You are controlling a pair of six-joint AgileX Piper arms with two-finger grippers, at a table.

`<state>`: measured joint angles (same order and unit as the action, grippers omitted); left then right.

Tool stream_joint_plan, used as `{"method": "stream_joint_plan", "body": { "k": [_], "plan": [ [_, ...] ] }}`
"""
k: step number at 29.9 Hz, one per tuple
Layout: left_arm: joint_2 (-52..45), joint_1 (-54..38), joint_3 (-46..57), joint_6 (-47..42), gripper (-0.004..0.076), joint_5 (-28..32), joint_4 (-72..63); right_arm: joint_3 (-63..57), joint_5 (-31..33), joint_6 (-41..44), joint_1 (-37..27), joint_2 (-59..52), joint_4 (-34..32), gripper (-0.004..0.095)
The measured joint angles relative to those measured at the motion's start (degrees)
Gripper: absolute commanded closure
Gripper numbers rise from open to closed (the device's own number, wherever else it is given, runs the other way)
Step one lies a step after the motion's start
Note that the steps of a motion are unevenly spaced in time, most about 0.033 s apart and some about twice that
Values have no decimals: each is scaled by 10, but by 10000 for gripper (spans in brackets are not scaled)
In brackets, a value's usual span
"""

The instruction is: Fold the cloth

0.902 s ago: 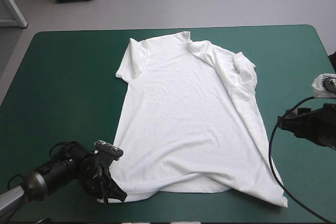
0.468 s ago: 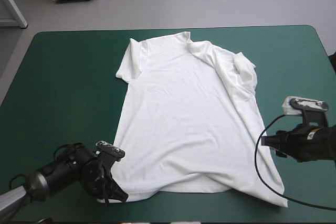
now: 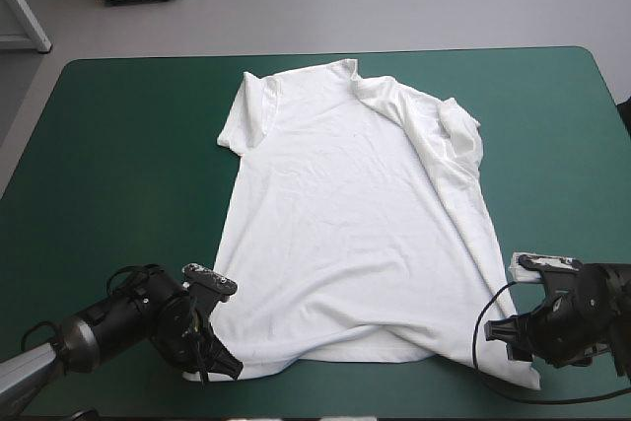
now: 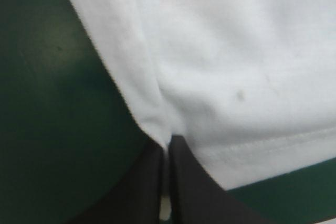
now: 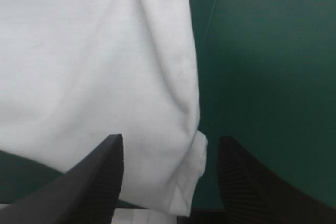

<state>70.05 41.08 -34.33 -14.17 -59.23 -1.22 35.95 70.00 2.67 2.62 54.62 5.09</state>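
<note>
White T-shirt point(image 3: 345, 204) lies spread flat on the teal-green counter point(image 3: 128, 145), roughly mid-counter. Collar point(image 3: 350, 71) points toward the far edge, hem point(image 3: 325, 342) toward the near edge. Left sleeve point(image 3: 246, 110) lies flat, out to the side. Right sleeve point(image 3: 455, 130) is bunched and folded in over the shoulder. A long fold runs down that side of the body to the near right end of the hem. Hem is uneven: it curves up in the middle, and at the right it reaches closer to the counter's near edge.

Left end effector point(image 3: 225, 366) sits low at the shirt's near left end of the hem, black fingers pressed together and pinching the T-shirt there. Left wrist view: the two fingers point(image 4: 147, 182) meet in one point with a sliver of white cloth between them. The hem seam runs just beside them, with teal-green counter showing on both sides of the pinched bit.

Right end effector point(image 3: 505, 334) sits low at the near right end of the hem, spread, gripping nothing. Right wrist view: its fingers point(image 5: 102, 177) stand well apart, with the shirt's folded edge between and ahead of them. One finger is over white cloth, the other over bare counter. Can't tell whether the tips touch the cloth.
</note>
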Motion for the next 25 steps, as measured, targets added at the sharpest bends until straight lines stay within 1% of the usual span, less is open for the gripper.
{"method": "stream_joint_plan", "body": {
  "k": [4,7,10,14,19,22,25],
  "plan": [
    [0,0,-1,-1,745,4,-7,-28,-25,0,0,0,-1,406],
    [2,0,-2,-2,745,7,-13,-54,-42,1,0,0,-1,452],
    [2,0,-2,-2,746,8,-14,-74,-56,3,0,0,0,523],
    [2,0,-2,-2,746,8,-14,-79,-75,3,0,0,6,651],
    [3,0,-3,-2,745,8,-14,-79,-76,8,0,0,8,802],
    [3,0,-3,-2,745,8,-14,-79,-67,13,0,7,11,916],
    [3,0,-3,-3,746,7,-14,-79,-59,16,0,17,19,924]
  ]
}}
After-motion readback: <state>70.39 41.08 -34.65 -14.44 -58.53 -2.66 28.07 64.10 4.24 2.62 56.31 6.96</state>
